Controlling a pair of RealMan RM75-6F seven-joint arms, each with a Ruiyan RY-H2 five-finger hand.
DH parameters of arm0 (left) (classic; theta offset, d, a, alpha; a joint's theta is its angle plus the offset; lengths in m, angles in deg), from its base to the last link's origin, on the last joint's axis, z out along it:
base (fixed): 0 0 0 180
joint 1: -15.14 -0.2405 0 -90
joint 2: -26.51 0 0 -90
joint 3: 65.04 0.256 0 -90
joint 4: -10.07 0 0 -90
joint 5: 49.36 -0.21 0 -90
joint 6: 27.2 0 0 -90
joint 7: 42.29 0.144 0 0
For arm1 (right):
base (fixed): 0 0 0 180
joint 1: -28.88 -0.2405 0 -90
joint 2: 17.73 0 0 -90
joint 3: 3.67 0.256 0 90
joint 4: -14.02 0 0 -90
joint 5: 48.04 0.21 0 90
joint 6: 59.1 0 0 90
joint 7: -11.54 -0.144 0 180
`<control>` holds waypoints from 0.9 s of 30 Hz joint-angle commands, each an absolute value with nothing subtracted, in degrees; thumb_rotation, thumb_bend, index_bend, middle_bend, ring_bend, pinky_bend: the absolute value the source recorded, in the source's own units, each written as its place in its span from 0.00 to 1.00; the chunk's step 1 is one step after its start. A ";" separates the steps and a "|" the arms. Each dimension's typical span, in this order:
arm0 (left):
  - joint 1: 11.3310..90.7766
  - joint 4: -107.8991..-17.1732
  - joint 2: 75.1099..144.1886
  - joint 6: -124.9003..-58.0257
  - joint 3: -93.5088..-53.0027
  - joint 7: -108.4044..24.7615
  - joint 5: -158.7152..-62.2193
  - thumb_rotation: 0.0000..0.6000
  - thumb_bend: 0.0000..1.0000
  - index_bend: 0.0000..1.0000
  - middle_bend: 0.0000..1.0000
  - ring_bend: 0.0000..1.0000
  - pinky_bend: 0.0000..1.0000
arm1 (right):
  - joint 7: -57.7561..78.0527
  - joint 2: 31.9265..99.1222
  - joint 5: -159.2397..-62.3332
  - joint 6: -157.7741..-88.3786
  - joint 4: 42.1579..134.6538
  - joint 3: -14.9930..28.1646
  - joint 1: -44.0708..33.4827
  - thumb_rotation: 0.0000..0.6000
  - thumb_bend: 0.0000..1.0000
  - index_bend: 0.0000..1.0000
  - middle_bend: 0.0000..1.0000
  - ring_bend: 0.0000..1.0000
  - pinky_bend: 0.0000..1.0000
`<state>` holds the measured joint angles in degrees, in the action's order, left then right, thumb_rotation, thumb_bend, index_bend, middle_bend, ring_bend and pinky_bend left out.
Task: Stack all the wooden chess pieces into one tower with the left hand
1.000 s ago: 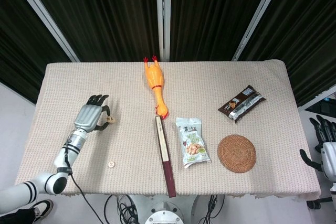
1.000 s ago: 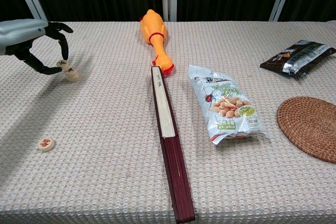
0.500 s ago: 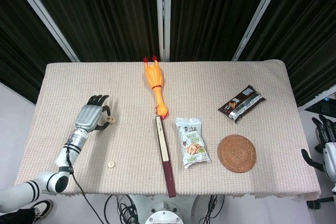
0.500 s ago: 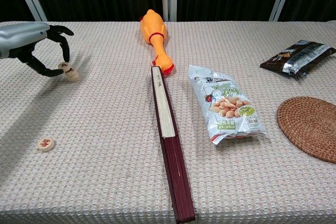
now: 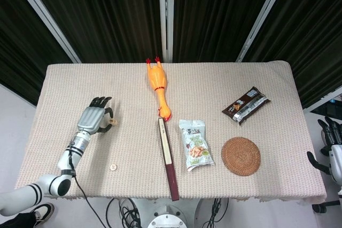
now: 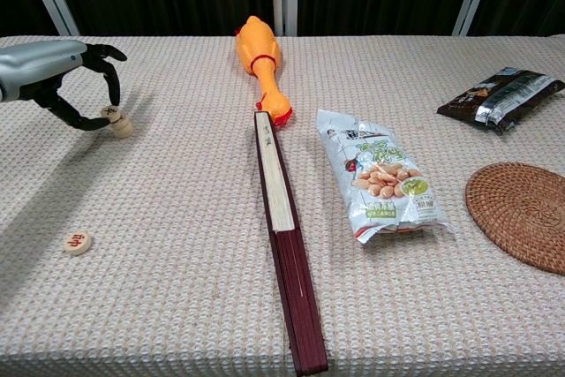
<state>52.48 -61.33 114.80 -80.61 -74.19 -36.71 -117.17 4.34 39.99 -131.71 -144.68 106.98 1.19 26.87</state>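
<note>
The left hand [image 6: 62, 81] pinches the top round wooden chess piece [image 6: 111, 113] on a small stack [image 6: 121, 126] near the table's left edge. These discs look light, hard and smooth; hold them by the rim. Another flat wooden disc [image 6: 77, 242] lies nearer the front-left corner.

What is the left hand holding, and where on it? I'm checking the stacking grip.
The left hand pinches a wooden chess piece by its rim, between thumb and fingertip, over another piece.
</note>
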 commanded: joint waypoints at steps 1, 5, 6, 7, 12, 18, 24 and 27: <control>52.50 -61.19 114.89 -80.49 -74.16 -36.70 -117.12 1.00 0.31 0.49 0.05 0.00 0.00 | 4.36 39.97 -131.70 -144.64 107.01 1.19 26.86 1.00 0.25 0.00 0.00 0.00 0.00; 52.52 -60.89 115.12 -80.39 -74.16 -36.81 -117.10 1.00 0.31 0.49 0.05 0.00 0.00 | 4.36 39.96 -131.60 -144.59 107.01 1.22 26.86 1.00 0.25 0.00 0.00 0.00 0.00; 52.54 -60.82 115.18 -80.38 -74.14 -36.84 -117.19 1.00 0.31 0.49 0.05 0.00 0.00 | 4.34 39.96 -131.58 -144.58 106.98 1.23 26.86 1.00 0.25 0.00 0.00 0.00 0.00; 52.55 -60.81 115.22 -80.40 -74.15 -36.89 -117.24 1.00 0.31 0.49 0.05 0.00 0.00 | 4.32 39.97 -131.56 -144.58 106.97 1.24 26.86 1.00 0.25 0.00 0.00 0.00 0.00; 52.64 -60.79 115.31 -80.44 -74.25 -36.95 -117.38 1.00 0.31 0.48 0.05 0.00 0.00 | 4.43 40.04 -131.44 -144.27 106.91 1.26 26.73 1.00 0.25 0.00 0.00 0.00 0.00; 52.70 -60.70 115.50 -80.10 -74.46 -37.08 -116.92 1.00 0.31 0.48 0.05 0.00 0.00 | 4.71 40.08 -131.32 -144.01 106.98 1.25 26.62 1.00 0.25 0.00 0.00 0.00 0.00; 52.69 -60.53 115.54 -79.87 -74.39 -37.35 -116.93 1.00 0.31 0.46 0.05 0.00 0.00 | 4.83 40.13 -130.95 -143.77 107.01 1.38 26.53 1.00 0.25 0.00 0.00 0.00 0.00; 52.71 -60.54 115.49 -79.89 -74.36 -37.73 -117.26 1.00 0.31 0.44 0.05 0.00 0.00 | 4.82 40.13 -130.95 -143.78 107.04 1.39 26.53 1.00 0.25 0.00 0.00 0.00 0.00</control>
<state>52.70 -60.53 115.51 -79.88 -74.37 -37.67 -117.19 4.81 40.13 -130.94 -143.78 107.03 1.39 26.53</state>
